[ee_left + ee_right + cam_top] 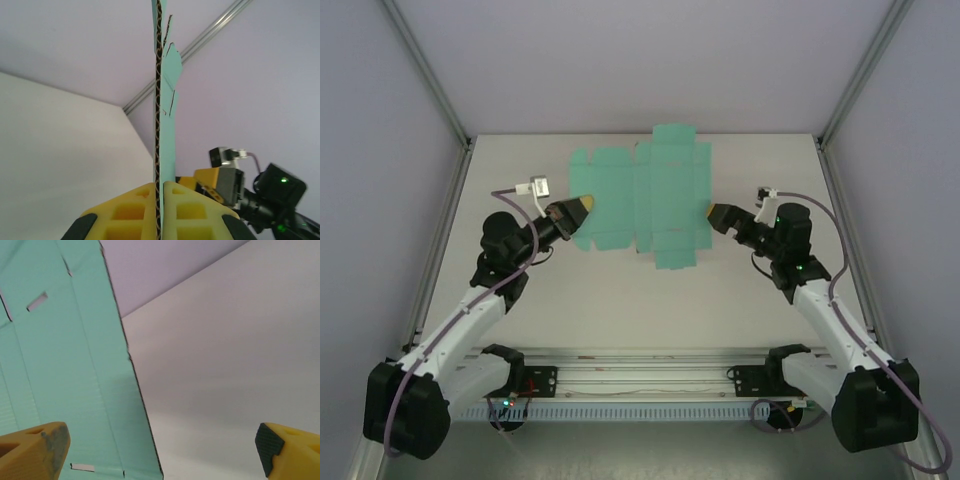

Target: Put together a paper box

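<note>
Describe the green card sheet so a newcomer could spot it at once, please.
Look at the far half of the pale table, between the left arm and the right arm. A flat card sheet with cut flaps and slots spreads there, its left edge pinched by the left end effector. Only it is teal-green; its neighbours are black and yellow.

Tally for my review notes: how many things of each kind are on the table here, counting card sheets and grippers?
Paper box, a flat teal-green sheet: 1
Grippers: 2 (left gripper shut on the sheet's left edge; right gripper open at its right edge)
Total: 3
</note>
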You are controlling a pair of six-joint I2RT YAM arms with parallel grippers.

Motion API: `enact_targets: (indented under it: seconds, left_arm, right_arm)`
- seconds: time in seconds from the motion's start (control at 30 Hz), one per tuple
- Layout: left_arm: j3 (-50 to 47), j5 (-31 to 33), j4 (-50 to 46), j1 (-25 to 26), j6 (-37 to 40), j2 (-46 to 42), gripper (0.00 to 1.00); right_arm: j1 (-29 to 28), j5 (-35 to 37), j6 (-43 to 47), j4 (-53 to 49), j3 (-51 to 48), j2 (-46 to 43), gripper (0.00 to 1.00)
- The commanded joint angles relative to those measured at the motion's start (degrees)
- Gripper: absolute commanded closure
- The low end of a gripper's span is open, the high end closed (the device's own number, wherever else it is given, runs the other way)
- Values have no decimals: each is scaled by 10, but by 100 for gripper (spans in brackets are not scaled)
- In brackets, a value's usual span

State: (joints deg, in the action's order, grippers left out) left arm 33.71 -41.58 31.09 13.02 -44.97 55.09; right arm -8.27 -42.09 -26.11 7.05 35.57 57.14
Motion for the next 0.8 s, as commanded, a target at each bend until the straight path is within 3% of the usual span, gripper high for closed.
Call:
enact_targets:
  seconds: [0.0, 0.23, 0.4, 0.77]
  left_arm:
    - [19, -15, -24, -3, -11, -25, 100]
    - [12, 3, -31, -3, -10, -40, 100]
    - [11, 9, -33, -3, -11, -38, 100]
    - [5, 21, -34, -3, -8, -36, 100]
  right_arm:
    - [2, -115, -32, 69, 10, 16, 15]
    - [2, -175, -59, 192, -9, 47, 48]
    - [2, -186, -40, 173, 3, 36, 72]
    - [2, -210, 1, 153, 5, 23, 87]
